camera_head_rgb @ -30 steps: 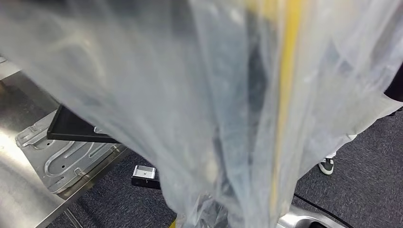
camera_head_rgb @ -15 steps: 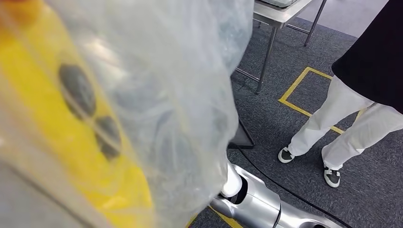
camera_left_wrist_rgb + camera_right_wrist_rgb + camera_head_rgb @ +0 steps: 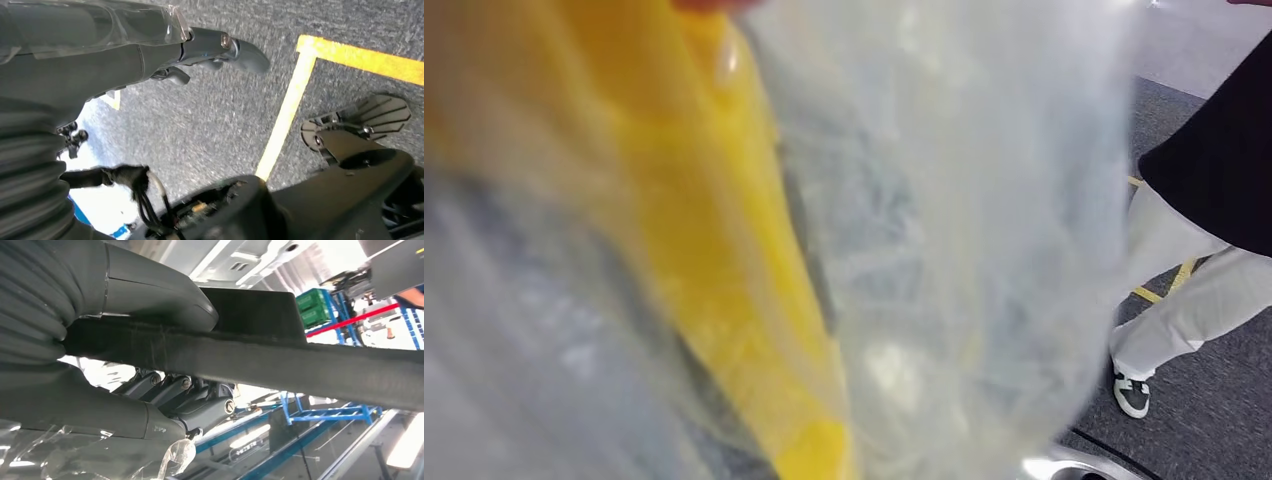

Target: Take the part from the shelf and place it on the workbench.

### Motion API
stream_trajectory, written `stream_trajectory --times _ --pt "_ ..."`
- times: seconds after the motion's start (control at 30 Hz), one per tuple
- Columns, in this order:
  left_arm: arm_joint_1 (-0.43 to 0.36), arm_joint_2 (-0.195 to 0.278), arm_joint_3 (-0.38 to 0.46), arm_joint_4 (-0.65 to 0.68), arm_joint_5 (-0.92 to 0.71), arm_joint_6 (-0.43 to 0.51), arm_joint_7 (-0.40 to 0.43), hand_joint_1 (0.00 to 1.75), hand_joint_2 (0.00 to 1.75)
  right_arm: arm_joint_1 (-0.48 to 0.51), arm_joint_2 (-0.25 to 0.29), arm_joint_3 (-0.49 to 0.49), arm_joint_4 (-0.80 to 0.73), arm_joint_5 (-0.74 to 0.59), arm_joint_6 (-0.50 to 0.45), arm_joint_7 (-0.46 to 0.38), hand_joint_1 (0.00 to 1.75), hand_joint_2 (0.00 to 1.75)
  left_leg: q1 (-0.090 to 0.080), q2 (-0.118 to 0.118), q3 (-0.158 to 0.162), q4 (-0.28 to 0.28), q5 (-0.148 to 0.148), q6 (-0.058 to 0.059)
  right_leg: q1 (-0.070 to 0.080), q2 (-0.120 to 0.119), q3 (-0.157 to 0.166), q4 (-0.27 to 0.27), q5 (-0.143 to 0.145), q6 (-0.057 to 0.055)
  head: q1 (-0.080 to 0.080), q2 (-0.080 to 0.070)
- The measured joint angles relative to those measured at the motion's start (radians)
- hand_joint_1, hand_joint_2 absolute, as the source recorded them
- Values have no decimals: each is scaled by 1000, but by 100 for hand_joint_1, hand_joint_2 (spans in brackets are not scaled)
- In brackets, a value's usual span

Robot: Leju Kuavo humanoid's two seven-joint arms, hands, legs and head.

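The right hand [image 3: 165, 405] grips the part [image 3: 300, 360], a long dark bar, thumb on one side and fingers curled against the other. The left hand [image 3: 200, 50] hangs over grey carpet [image 3: 215, 125], fingers loosely extended, holding nothing. A clear plastic bag [image 3: 944, 250] with a yellow strip blocks the head view; a person [image 3: 1204, 250] stands at right.

No text, label, brand or number can be read in these pictures. The yellow band [image 3: 724, 250] inside the clear plastic bag [image 3: 964, 250] close to the head camera is blurred and carries no letters that can be made out. The yellow line [image 3: 285, 115] on the floor is plain tape without writing.
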Motion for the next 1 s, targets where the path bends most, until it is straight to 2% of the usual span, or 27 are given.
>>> stream_trajectory --times 0.07,0.13,0.17,0.2,0.23,0.27,0.33,0.37,0.4,0.5,0.53,0.57,0.6,0.67,0.7,0.73,0.83,0.9,0.97,1.0 --pt "-1 0 0 0 0 0 -1 0 175 -1 1 0 0 1 0 -1 175 175 6 -6 24 -6 -1 9 -2 1 -23 57 -24 10 5 0" --pt "0 1 0 0 0 2 -2 0 175 -1 1 0 0 1 -1 -2 175 175 7 -10 37 -7 -8 12 -5 4 -89 171 -69 17 10 0" --pt "2 1 0 0 0 2 -2 0 175 0 1 1 0 1 -1 -2 175 175 7 -13 41 -7 -14 11 -6 4 -133 234 -93 20 11 0" --pt "4 1 0 0 0 2 -3 0 175 1 1 1 0 1 -1 -2 175 175 6 -17 48 -7 -21 10 -6 4 -167 272 -108 22 12 0" --pt "6 1 0 0 0 2 -3 0 175 3 1 2 1 1 -1 -2 175 175 6 -21 55 -7 -28 8 -7 4 -184 275 -104 23 12 0" --pt "9 1 0 0 0 2 -3 0 175 4 1 2 2 1 -1 -2 175 175 6 -26 67 -7 -37 6 -6 5 -188 250 -83 23 13 0" --pt "13 1 0 0 0 2 -3 0 175 4 1 3 3 1 -1 -3 175 175 6 -35 90 -7 -56 0 -6 16 -138 99 18 16 16 0" --pt "13 1 0 0 0 2 -3 0 175 4 1 3 3 1 -1 -3 175 175 6 -40 97 -7 -64 -3 -4 23 -114 35 50 11 18 0" --pt "13 1 0 0 0 2 -3 0 175 4 1 3 3 0 -1 -3 175 175 6 -44 100 -7 -71 -8 -2 29 -100 -7 74 5 20 0" --pt "13 2 0 0 0 1 -3 0 175 4 3 4 3 0 -1 -4 175 175 6 -49 100 -1 -81 -21 -1 21 -90 -24 79 -14 27 0" --pt "14 3 0 0 0 2 -3 0 175 3 4 4 4 0 -1 -3 175 175 5 -45 95 15 -85 -25 -3 16 -85 -26 77 -19 26 0" --pt "13 4 0 0 0 2 -3 0 175 2 6 4 4 0 -1 -3 175 175 5 -39 75 51 -97 -30 -6 11 -80 -28 74 -24 26 0" --pt "12 5 0 0 0 2 -3 0 175 2 7 4 4 0 -1 -4 175 175 8 -31 40 110 -116 -36 -8 7 -76 -29 70 -27 25 0" --pt "13 5 0 0 0 2 -3 0 175 2 6 5 4 0 -1 -5 175 175 14 -22 -49 253 -167 -48 -7 -2 -72 -29 62 -31 23 0" --pt "15 5 0 0 0 2 -2 0 175 3 6 5 5 0 0 -6 175 175 17 -20 -85 300 -182 -53 -7 -7 -69 -29 57 -31 23 0" --pt "17 5 0 0 0 2 -2 0 175 4 6 5 6 0 0 -5 175 175 18 -19 -104 310 -176 -56 -7 -11 -63 -29 52 -31 23 0" --pt "21 5 -1 0 0 2 -1 0 175 4 7 5 8 -1 0 -5 175 175 19 -16 -108 273 -136 -59 -7 -18 -51 -29 43 -29 23 0" --pt "21 5 -1 0 0 2 -1 0 175 4 7 5 8 -1 0 -5 175 175 19 -16 -105 264 -130 -59 -7 -19 -50 -29 42 -29 23 0" --pt "20 5 -1 0 0 3 -1 0 175 4 7 5 8 -1 0 -5 175 175 19 -11 -79 196 -86 -58 -7 -24 -42 -29 37 -28 23 0" --pt "19 6 -1 0 0 3 -1 0 175 4 7 5 9 -3 1 -6 175 175 14 1 -54 130 -52 -50 -5 -33 -32 -29 28 -21 23 0"
